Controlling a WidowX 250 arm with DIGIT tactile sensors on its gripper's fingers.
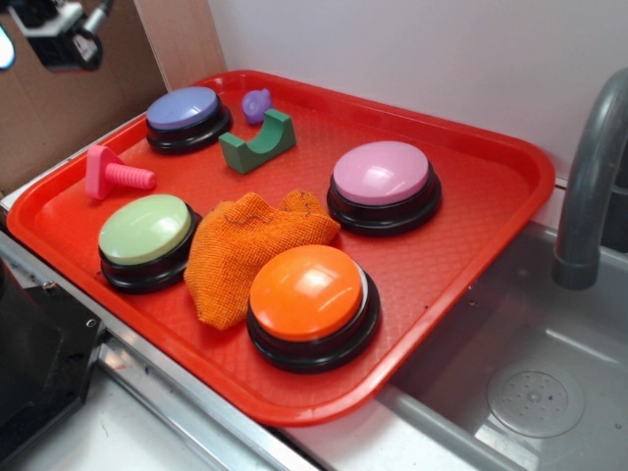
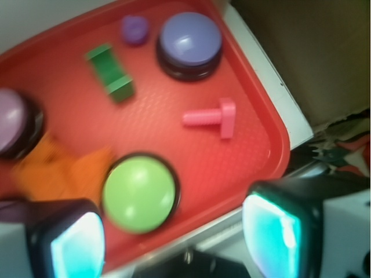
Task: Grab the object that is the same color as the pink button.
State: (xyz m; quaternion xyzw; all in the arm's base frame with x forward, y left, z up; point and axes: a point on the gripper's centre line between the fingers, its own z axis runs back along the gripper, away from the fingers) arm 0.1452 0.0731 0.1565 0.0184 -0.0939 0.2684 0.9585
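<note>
1. Exterior view: a red tray sits on the worktop beside a steel sink with a grey tap.
2. The pink bolt lies on its side near the tray's left edge, flat head toward the rim and threaded shaft pointing inward. It touches nothing but the tray.
3. It rests between the purple button behind it and the green button in front of it, apart from both.
4. The pink button stands toward the right side of the tray, well apart from the bolt.
5. An orange button stands at the front, with a crumpled orange cloth lying between it and the green button.
6. A green arch block and a small purple toy sit at the back, just right of the purple button.
7. The robot arm shows only at the top left corner of this view, above and behind the tray, clear of everything on it.
8. Wrist view: the claw hangs over the tray's near edge with its two fingers spread apart and nothing between them.
9. Seen from here, the bolt lies beyond the fingers, between the green button and the purple button, not touched by the claw.
</note>
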